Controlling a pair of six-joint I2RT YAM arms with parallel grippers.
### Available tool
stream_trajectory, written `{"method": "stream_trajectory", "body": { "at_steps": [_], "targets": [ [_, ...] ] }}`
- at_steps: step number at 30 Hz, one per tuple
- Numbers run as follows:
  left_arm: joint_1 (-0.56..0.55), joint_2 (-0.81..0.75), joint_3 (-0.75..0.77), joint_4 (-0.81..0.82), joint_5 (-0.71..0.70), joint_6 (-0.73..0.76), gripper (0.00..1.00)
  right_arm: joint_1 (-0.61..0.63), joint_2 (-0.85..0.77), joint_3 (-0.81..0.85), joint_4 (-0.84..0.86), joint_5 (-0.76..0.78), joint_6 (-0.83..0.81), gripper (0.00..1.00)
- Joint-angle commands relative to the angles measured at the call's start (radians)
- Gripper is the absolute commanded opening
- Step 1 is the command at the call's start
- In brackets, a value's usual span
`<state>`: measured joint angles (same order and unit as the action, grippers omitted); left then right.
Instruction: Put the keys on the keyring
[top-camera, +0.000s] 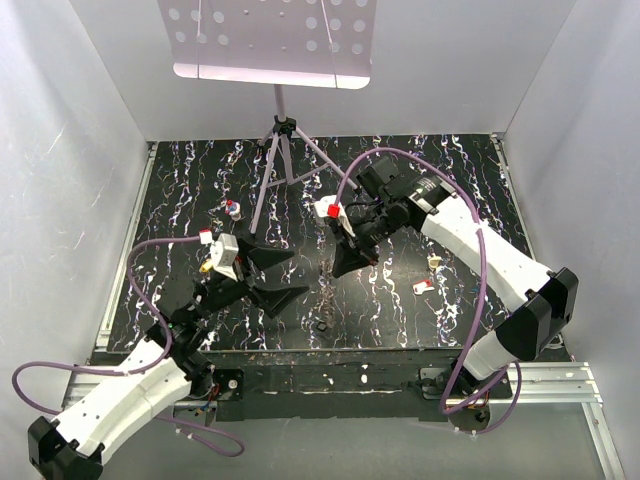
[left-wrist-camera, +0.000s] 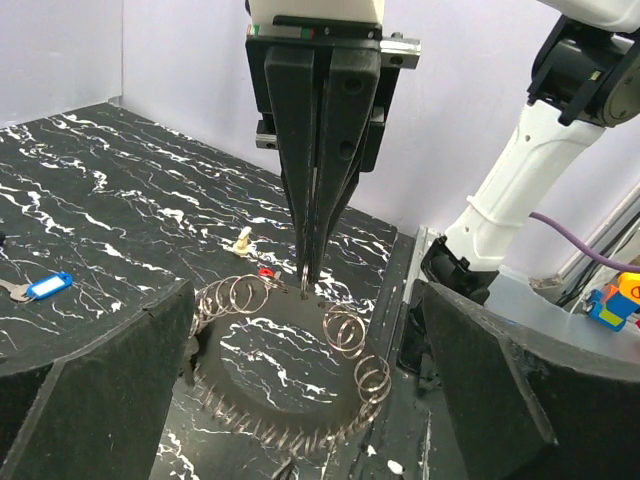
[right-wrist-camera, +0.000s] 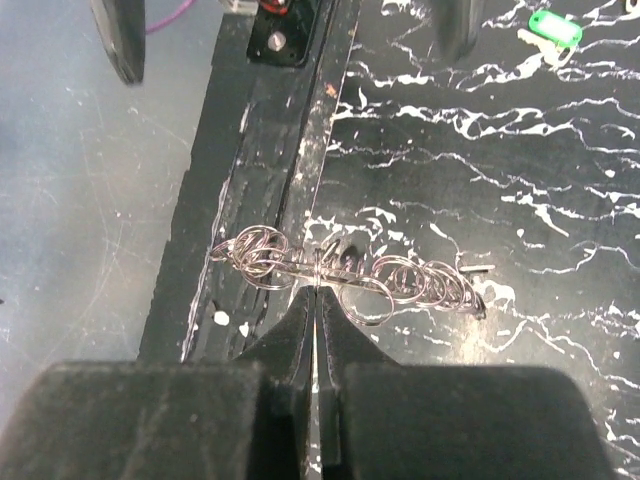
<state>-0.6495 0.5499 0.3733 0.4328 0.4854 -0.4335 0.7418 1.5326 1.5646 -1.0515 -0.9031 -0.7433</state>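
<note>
Closest to the lens, your left jaws stand spread as wide as they go and hold nothing. Their two dark fingers flank the keyring on either side without touching it. That stance looks deliberate to me: it leaves a clear lane over the ring and leaves the left arm free to fetch a key.

Between them your right jaws reach down from above, shut tight, their fingers pressed together and the tips nipping the ring's thin wire at its far rim. A pinch that fine suits so thin a wire, and I judge it is meant to steady the ring, perhaps tip it up, so a key can be fed on. From the right wrist the ring reads almost edge-on, and you cannot tell whether its opposite side rests on the worktop.

You have the ring close to the worktop's near edge, about midway along it. No key is on it that I can see. Your red key and cream key lie beyond the ring, toward the right edge. Your blue key and green key lie well apart. Threading has yet to begin, by my reading.
</note>
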Motion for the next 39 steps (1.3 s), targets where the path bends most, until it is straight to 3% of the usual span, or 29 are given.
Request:
{"method": "stream_trajectory", "body": {
  "at_steps": [1,7,14,25,28,35,39],
  "targets": [
    [0.007,0.001,0.087,-0.252,0.041,0.053,0.98,0.002,0.012,0.098,-0.227,0.065,-0.165,0.01],
    [0.010,0.194,0.147,-0.097,0.221,-0.089,0.98,0.002,0.064,0.169,-0.350,0.083,-0.214,0.01],
    [0.011,0.344,0.173,0.090,0.285,-0.136,0.97,0.002,0.081,0.172,-0.357,0.067,-0.203,0.01],
    [0.011,0.478,0.199,0.149,0.309,-0.226,0.73,-0.004,0.115,0.201,-0.361,0.026,-0.174,0.01],
    [0.013,0.486,0.187,0.161,0.311,-0.235,0.63,-0.009,0.116,0.199,-0.357,0.023,-0.171,0.01],
    [0.011,0.484,0.188,0.141,0.312,-0.220,0.53,-0.018,0.120,0.199,-0.354,0.009,-0.162,0.01],
    [0.011,0.495,0.191,0.144,0.321,-0.221,0.41,-0.019,0.124,0.199,-0.354,0.004,-0.160,0.01]
  ]
}}
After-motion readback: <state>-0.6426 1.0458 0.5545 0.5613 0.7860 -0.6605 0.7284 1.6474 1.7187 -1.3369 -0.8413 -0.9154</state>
